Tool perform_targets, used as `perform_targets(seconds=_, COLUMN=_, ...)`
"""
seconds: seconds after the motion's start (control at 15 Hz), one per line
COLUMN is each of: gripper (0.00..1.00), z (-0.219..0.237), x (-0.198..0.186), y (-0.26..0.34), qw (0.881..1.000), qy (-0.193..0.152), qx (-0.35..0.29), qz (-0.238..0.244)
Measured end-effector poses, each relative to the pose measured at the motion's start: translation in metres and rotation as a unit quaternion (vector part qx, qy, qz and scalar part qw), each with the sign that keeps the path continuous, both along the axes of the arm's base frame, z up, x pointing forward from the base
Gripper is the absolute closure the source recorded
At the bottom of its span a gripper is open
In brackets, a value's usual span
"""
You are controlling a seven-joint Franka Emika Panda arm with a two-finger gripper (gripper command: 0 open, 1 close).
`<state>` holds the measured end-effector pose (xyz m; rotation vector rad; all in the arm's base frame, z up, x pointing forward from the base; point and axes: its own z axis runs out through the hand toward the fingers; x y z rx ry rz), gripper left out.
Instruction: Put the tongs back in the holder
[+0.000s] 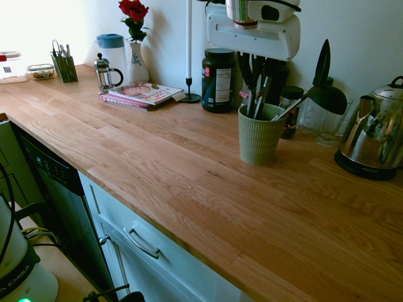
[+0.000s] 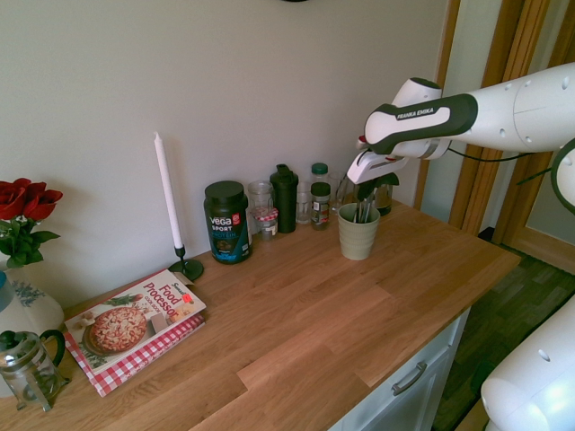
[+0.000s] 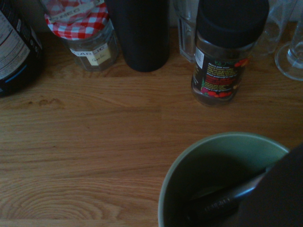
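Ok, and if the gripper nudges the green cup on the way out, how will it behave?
The green cup looks rigid, so it shouldn't give. It may tip rather than slide, since it narrows toward the base and the ladle leans out over one side. Its ribbed wall might offer some grip.

Ladle (image 1: 327, 99) in the holder (image 1: 258, 139)
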<state>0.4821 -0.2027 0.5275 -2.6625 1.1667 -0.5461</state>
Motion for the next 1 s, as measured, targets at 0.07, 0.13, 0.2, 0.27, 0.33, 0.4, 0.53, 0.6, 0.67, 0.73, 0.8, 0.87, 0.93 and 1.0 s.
perform_targets(seconds=0.07, gripper=0.0, z=0.002, x=0.003, y=0.0, qw=1.0, qy=-0.002, qx=-0.002, qz=0.002)
perform_targets(seconds=0.13, gripper=0.0, z=0.005, x=0.008, y=0.002, qw=1.0, qy=-0.004, qx=-0.005, qz=0.005)
perform_targets(seconds=0.2, gripper=0.0, z=0.009, x=0.013, y=0.007, qw=1.0, qy=-0.006, qx=-0.008, qz=0.01)
perform_targets(seconds=0.27, gripper=0.0, z=0.014, x=0.019, y=0.012, qw=1.0, qy=-0.009, qx=-0.011, qz=0.015)
perform_targets(seconds=0.33, gripper=0.0, z=0.02, x=0.023, y=0.018, qw=1.0, qy=-0.012, qx=-0.013, qz=0.018)
perform_targets(seconds=0.4, gripper=0.0, z=0.027, x=0.026, y=0.024, qw=1.0, qy=-0.013, qx=-0.017, qz=0.019)
perform_targets(seconds=0.53, gripper=0.0, z=0.045, x=0.028, y=0.039, qw=0.999, qy=-0.021, qx=-0.027, qz=0.023)
perform_targets(seconds=0.6, gripper=0.0, z=0.055, x=0.027, y=0.05, qw=0.999, qy=-0.022, qx=-0.03, qz=0.028)
perform_targets(seconds=0.67, gripper=0.0, z=0.062, x=0.023, y=0.064, qw=0.999, qy=-0.011, qx=-0.031, qz=0.024)
perform_targets(seconds=0.73, gripper=0.0, z=0.063, x=0.02, y=0.08, qw=1.0, qy=0.015, qx=-0.022, qz=0.013)
perform_targets(seconds=0.8, gripper=0.0, z=0.056, x=0.02, y=0.102, qw=0.999, qy=0.047, qx=-0.009, qz=0.011)
perform_targets(seconds=0.87, gripper=0.0, z=0.047, x=0.02, y=0.128, qw=0.997, qy=0.079, qx=0.002, qz=0.017)
perform_targets(seconds=0.93, gripper=0.0, z=0.036, x=0.018, y=0.155, qw=0.994, qy=0.11, qx=0.007, qz=0.026)
perform_targets(seconds=1.0, gripper=0.0, z=0.025, x=0.013, y=0.178, qw=0.989, qy=0.143, qx=0.009, qz=0.03)
